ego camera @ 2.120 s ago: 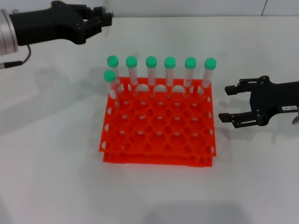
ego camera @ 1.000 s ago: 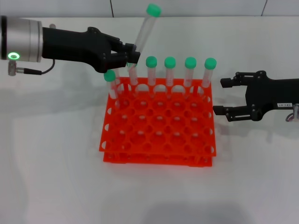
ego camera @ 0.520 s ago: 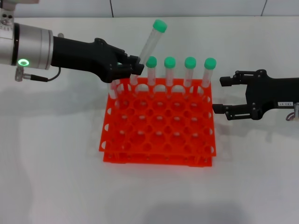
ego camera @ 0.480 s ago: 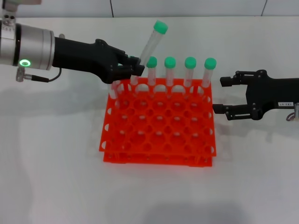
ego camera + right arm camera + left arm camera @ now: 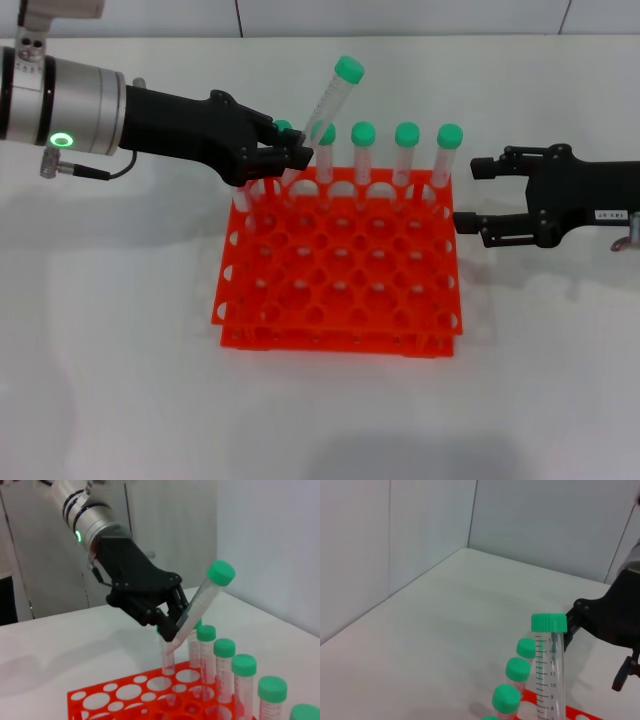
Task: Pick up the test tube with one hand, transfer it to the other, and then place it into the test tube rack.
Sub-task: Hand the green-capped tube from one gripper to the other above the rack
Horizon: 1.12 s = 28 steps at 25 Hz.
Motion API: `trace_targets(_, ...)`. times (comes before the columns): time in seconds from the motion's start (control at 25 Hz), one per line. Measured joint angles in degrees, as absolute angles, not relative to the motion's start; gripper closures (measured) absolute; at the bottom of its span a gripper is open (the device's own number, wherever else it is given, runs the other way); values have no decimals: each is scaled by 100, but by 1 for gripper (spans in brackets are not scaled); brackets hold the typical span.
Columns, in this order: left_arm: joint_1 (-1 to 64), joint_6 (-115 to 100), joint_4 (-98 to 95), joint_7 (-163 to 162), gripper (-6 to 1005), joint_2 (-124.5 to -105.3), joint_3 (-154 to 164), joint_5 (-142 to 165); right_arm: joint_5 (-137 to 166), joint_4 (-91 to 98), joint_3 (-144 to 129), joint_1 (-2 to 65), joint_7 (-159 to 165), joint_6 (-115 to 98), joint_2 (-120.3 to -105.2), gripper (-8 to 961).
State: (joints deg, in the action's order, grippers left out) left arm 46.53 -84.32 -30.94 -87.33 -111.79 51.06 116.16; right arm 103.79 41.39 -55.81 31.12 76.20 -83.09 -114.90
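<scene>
My left end effector has slid further right and a touch lower than half a second ago, and it is now over the back-left corner of the test tube rack. It stays clamped on the lower part of the test tube, which leans up and to the right, its green cap high above the row behind it. The lean is stronger than a second ago, when the tube stood nearer upright. In the right wrist view I see my black fingers pinching the tube low down, its tip just above the rack's back holes.

My right end effector waits at the rack's right edge, fingers spread apart, one above the other in the head view. It has crept slightly up and in toward the rack since two seconds ago, but it is apart from the tube.

Around the grip it is crowded. Four green-capped tubes stand upright in the back row to the right of my left end effector, and the nearest one sits just beside the tilted tube. Three more tubes stand at the back-left, mostly hidden under my left fingers. The rack rests on the white surface.
</scene>
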Motion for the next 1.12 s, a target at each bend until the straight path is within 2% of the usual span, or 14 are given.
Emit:
trace_targets(0.48, 4619, -8355, -3093, -8500, 809, -11273, 5073, 11596, 10347, 4133, -5228, 3419, 8758, -8306, -11338, 190)
trace_targets(0.76, 4628, -8349, -3116, -8493, 809, -11306, 5079, 11590, 10228, 4036, -5056, 3574, 9391, -8373, -11325, 190)
trace_targets(0.92, 4636, -8342, -3128, -8491, 809, -11309, 5072, 11580, 9812, 3653, -5053, 3722, 9453, -8604, -11268, 191)
trace_targets(1.04, 4641, -8316, -3125, -8490, 808, -11324, 5085, 11577, 9445, 3445, -5053, 3747, 9403, -8679, -11280, 191)
trace_targets(1.12, 4643, -8295, -3129, -8476, 808, -11343, 5087, 11575, 9324, 3414, -5051, 3743, 9329, -8657, -11351, 191)
